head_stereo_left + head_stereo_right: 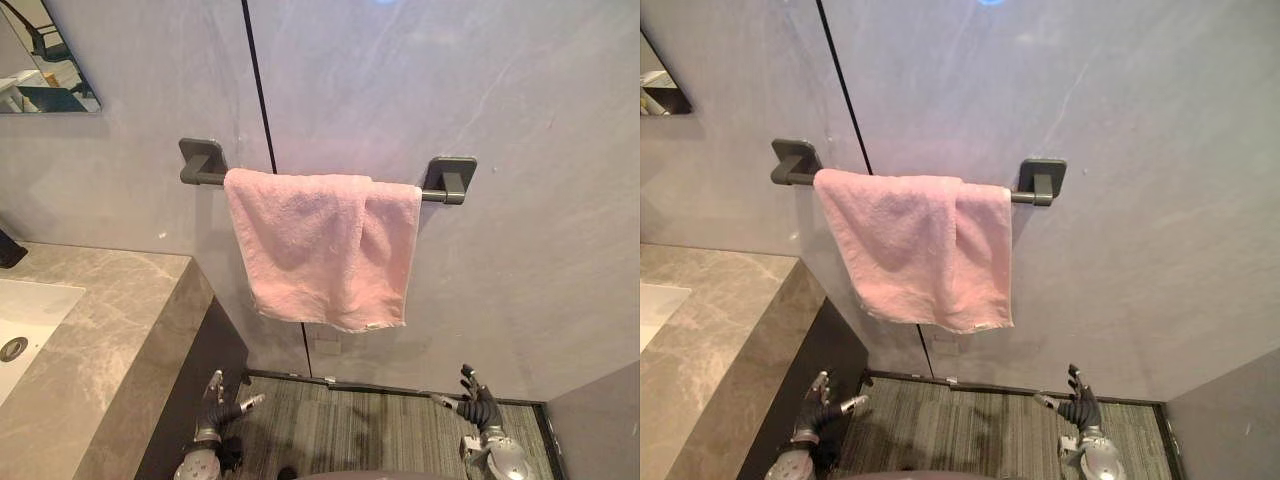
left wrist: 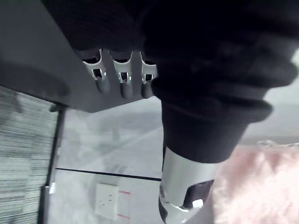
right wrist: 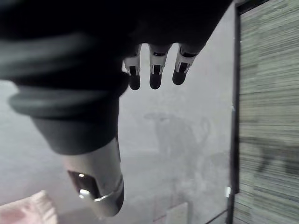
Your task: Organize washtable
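pink towel [image 1: 320, 250] draped over rail [image 1: 433, 196] (folds uneven) | left hand [image 1: 212, 408], right hand [image 1: 481, 409] — low, fingers relaxed, empty

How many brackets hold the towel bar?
2. One dark grey square bracket at the left end of the dark metal bar; the other at its right end, past the pink terry towel.

Head cam, L + R eye: high up, facing fwd and down at grey wall [image 1: 520, 120], mid range. Both eyes share pink towel [image 1: 320, 250] on rail [image 1: 205, 179], counter [image 1: 110, 340] at robot's left, striped floor [image 1: 350, 430]. Scene sits further left in R eye.
L wrist cam: v. close along left hand [image 2: 180, 182], faces wall, socket plate [image 2: 106, 200], towel edge.
R wrist cam: v. close along right hand [image 3: 96, 177], faces same wall + floor.
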Robot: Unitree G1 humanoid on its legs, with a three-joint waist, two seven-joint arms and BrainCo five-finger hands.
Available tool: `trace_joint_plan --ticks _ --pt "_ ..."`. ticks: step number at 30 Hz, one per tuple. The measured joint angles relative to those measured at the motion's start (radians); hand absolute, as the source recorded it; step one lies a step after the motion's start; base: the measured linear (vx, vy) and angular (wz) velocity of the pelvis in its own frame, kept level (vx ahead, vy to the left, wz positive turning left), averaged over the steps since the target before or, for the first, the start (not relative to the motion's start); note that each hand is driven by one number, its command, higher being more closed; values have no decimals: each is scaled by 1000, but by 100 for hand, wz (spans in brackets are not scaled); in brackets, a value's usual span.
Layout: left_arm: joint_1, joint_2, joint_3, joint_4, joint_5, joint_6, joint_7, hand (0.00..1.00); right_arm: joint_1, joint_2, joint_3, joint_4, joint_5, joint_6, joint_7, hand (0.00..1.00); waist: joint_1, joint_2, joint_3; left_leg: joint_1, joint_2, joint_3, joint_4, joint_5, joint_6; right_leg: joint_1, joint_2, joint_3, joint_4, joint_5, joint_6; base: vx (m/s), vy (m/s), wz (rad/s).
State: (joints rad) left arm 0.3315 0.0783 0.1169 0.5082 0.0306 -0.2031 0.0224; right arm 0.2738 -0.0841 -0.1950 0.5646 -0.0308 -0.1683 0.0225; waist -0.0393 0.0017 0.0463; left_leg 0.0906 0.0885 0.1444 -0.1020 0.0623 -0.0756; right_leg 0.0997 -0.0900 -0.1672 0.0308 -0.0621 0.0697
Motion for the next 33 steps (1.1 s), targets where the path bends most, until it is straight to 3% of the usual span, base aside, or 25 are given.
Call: trace_joint_plan --ticks 8,15,23,24,25,26,29,30,32,33 --pt "0 1 -2 195 46 3 15 0 -5 -3 -1 169 -97 24 -26 0 1 3 0 9 1 -1 0 -3 -2 -1 1 -2 21 -18 -1 0 0 0" --pt "0 5 -5 259 65 3 39 0 -13 -17 -5 258 -186 34 -45 0 2 5 1 11 -1 -4 0 -21 -7 -3 -1 -3 38 -39 2 -6 0 0" --pt "-8 7 -6 289 80 3 45 0 -48 -34 -16 308 -216 60 -46 0 9 1 12 27 -1 13 7 -25 -7 -18 -1 13 80 -62 -3 71 -3 -8" --pt "-27 7 -6 288 75 3 45 0 -78 -35 -16 314 -218 64 -46 0 24 9 30 25 -1 35 7 -25 -7 -53 -6 37 141 -83 0 -73 -1 -36" --pt "-42 7 -6 287 68 3 46 0 -98 -34 -12 314 -220 66 -47 0 30 -6 46 16 -4 47 8 -25 -7 -92 -15 48 199 -105 2 -91 -9 -28" --pt "-55 10 -7 286 61 3 46 0 -109 -32 -8 313 -223 67 -47 0 31 -4 49 6 -3 45 20 -26 -5 -112 -22 55 240 -120 4 -102 -37 14" --pt "-117 26 -36 262 57 4 48 0 -126 -23 19 310 -227 70 -49 0 34 -21 86 -93 10 -26 162 -80 6 -199 -30 149 463 -161 13 -87 -48 74" --pt "-125 27 -36 236 50 6 49 0 -106 -15 39 296 -226 72 -49 0 31 -41 86 -152 -3 -84 233 -101 7 -243 -43 199 654 -198 26 -49 -107 95" --pt "-127 31 -35 208 46 11 53 0 -83 -10 50 269 -223 76 -49 0 39 -72 73 -215 -21 -142 299 -104 -7 -241 -53 259 773 -198 38 -73 -254 102" --pt "-131 32 -34 204 39 13 57 0 -83 -12 48 262 -217 78 -50 0 53 -80 69 -254 -24 -149 336 -101 -14 -235 -41 290 764 -227 54 -128 -333 100"
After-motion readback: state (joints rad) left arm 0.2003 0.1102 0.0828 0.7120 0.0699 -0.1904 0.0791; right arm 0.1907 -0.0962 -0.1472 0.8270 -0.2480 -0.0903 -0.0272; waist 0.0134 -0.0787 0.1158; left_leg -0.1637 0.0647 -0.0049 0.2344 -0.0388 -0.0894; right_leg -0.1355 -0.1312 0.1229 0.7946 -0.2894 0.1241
